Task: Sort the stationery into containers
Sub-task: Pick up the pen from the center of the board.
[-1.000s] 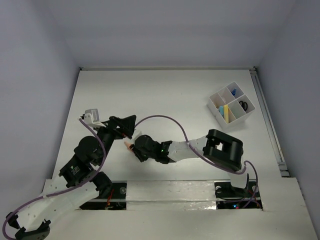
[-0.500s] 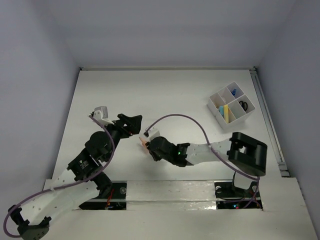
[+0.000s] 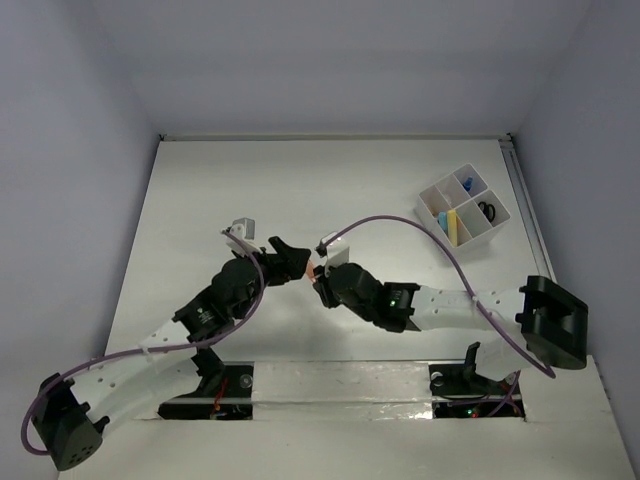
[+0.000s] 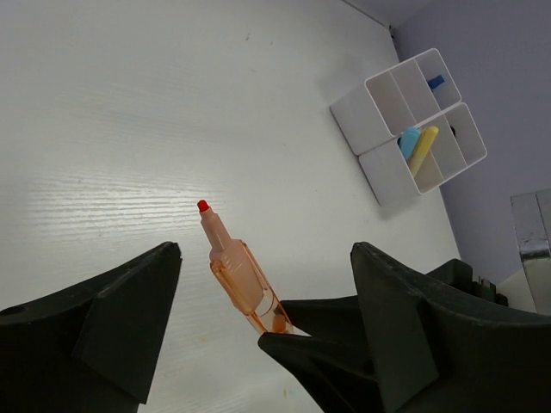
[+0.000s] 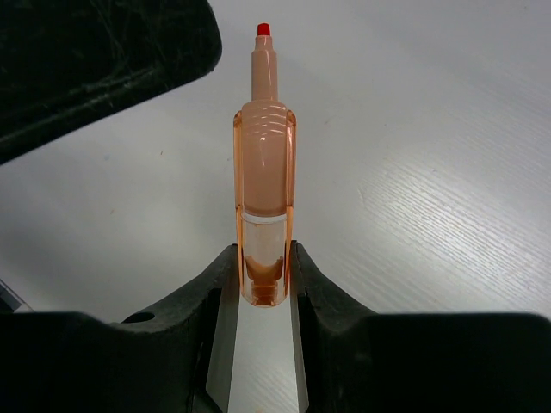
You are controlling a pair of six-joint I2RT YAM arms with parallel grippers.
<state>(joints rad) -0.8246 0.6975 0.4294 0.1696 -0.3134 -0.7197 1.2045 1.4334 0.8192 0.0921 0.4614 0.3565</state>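
The right pincer (image 5: 263,275) is clamping the rear end of an orange marker (image 5: 264,172). Its own wrist view is showing this best: the two black fingers (image 5: 215,292) are pressing on either side of the clear barrel, and the marker is sticking straight out from them with its small red tip bare. One finger of the left pincer (image 5: 103,60) is crowding the upper left corner of that view.

The left wrist view is giving what that one cannot. The left pincer (image 4: 263,254) is standing open, with a finger on each side of the marker (image 4: 237,271) and a gap between each finger and the barrel. The dark tip of the right pincer (image 4: 318,344) is coming in from below.

From overhead the marker (image 3: 312,270) is only an orange speck between the left pincer (image 3: 285,262) and the right pincer (image 3: 322,275), which are meeting nose to nose over the near middle of the white table (image 3: 250,180). I cannot tell how high the marker is hanging.

The divided tray (image 3: 436,232) is sitting well apart at the far right. Inside it are a yellow stick (image 3: 451,222) beside a light-blue piece (image 3: 441,217), a blue piece (image 3: 468,184) in a farther compartment, and a black ring (image 3: 488,210) in the right-hand one. The left wrist view is catching the tray (image 4: 379,176) side-on.
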